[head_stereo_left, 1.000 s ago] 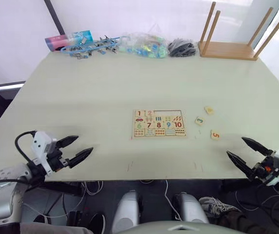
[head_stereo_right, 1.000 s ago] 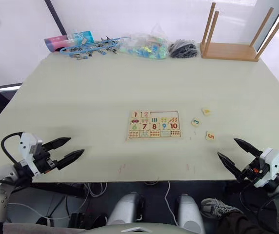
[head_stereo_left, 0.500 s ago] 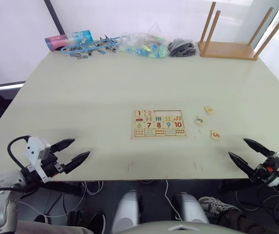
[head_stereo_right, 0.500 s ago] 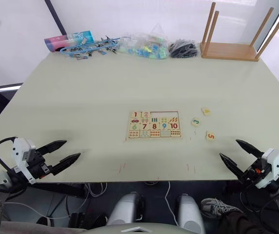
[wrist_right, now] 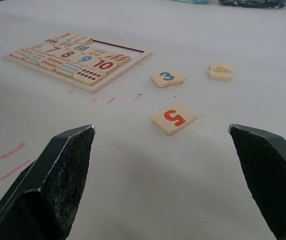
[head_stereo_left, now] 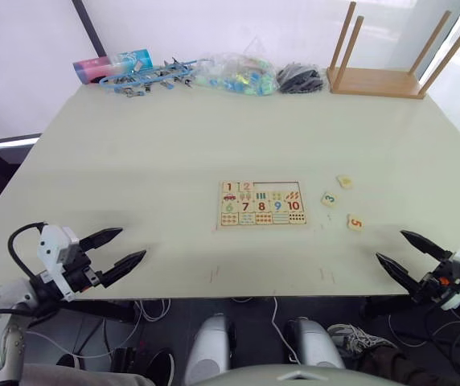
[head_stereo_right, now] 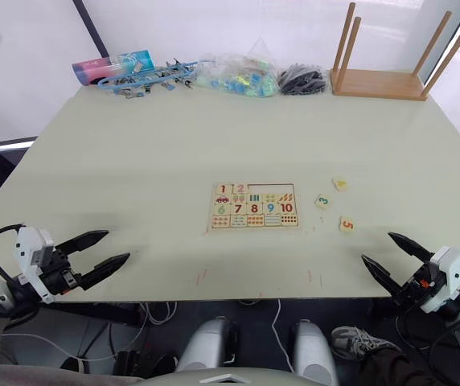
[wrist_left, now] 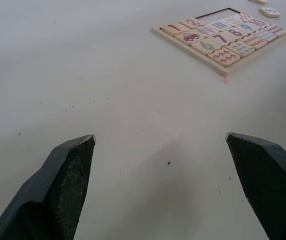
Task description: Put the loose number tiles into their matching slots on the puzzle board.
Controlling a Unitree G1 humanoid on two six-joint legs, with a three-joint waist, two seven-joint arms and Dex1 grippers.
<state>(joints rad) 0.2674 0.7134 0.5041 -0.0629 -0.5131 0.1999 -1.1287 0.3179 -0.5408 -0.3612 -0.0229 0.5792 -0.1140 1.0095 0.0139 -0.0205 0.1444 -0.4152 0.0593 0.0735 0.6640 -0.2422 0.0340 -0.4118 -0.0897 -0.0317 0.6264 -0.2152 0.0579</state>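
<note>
The left gripper (head_stereo_left: pixel 117 249) hovers at the worktop's (head_stereo_left: pixel 174 145) near left edge, fingers apart and empty. The puzzle board (head_stereo_left: pixel 262 203) lies mid-worktop, with tiles 1 and 2 seated. Right of it lie loose tiles 3 (head_stereo_left: pixel 329 199), 4 (head_stereo_left: pixel 344 182) and 5 (head_stereo_left: pixel 355 222). The right gripper (head_stereo_left: pixel 411 256) hovers at the near right edge, fingers spread.

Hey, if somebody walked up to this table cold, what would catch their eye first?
Probably the puzzle board alone mid-table, its 1 and 2 tiles seated and the rest of that far row empty. Next, three loose number tiles lying off its right end. Then both open grippers, left gripper and right gripper, hanging at the near edge, touching nothing.
</note>
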